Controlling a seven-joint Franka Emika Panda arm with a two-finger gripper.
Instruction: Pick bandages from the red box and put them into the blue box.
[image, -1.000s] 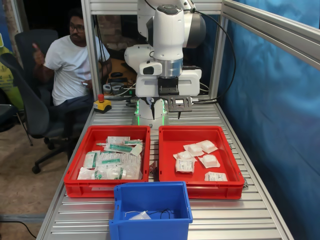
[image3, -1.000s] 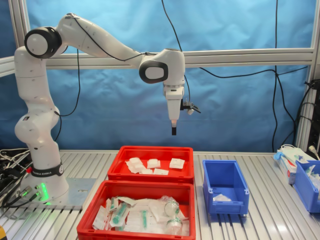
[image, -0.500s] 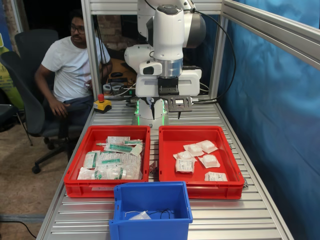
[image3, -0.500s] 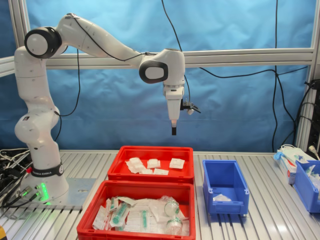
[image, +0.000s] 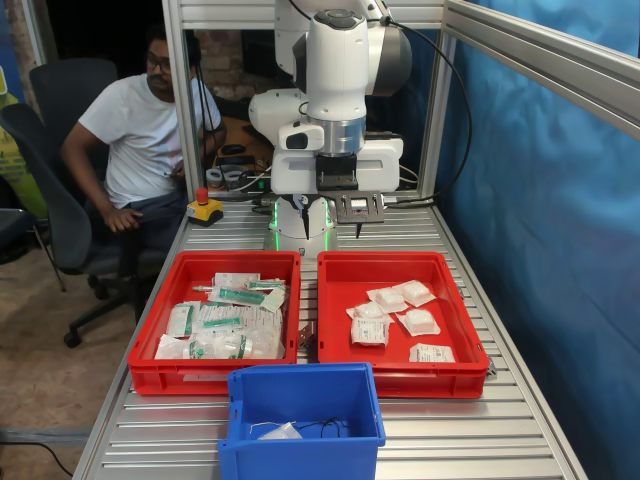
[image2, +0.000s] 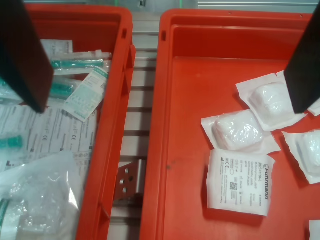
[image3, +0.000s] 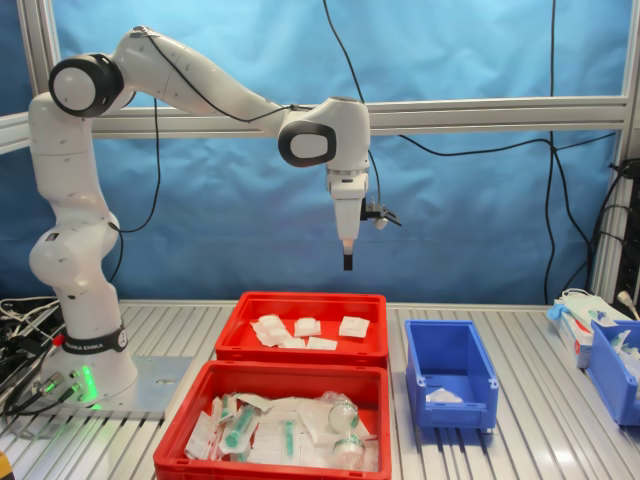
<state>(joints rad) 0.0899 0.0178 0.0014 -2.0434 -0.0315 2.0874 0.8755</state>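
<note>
The red box (image: 395, 263) is the tray on the first exterior view's right and the farther tray (image3: 300, 352) in the second exterior view. Several white square bandages (image: 388, 299) (image3: 305, 327) lie loose on its floor, and the wrist view shows some close up (image2: 240, 131). My gripper (image3: 347, 261) hangs high above this tray, empty. In the wrist view my gripper (image2: 167, 102) is open, its two dark fingers (image2: 22, 50) far apart. The blue box (image: 300, 373) (image3: 448, 325) stands apart from the trays and holds one white pouch (image: 280, 432).
A twin red tray (image: 220, 262) (image3: 285, 373) crowded with green-printed packets (image2: 70, 90) sits beside the red box. A seated man (image: 140, 130) and a red stop button (image: 203, 196) are on the first exterior view's left. Another blue bin (image3: 612, 365) stands at the second exterior view's right.
The seated man lowered his hand and shifted in his chair. The arm, gripper and boxes have not moved.
</note>
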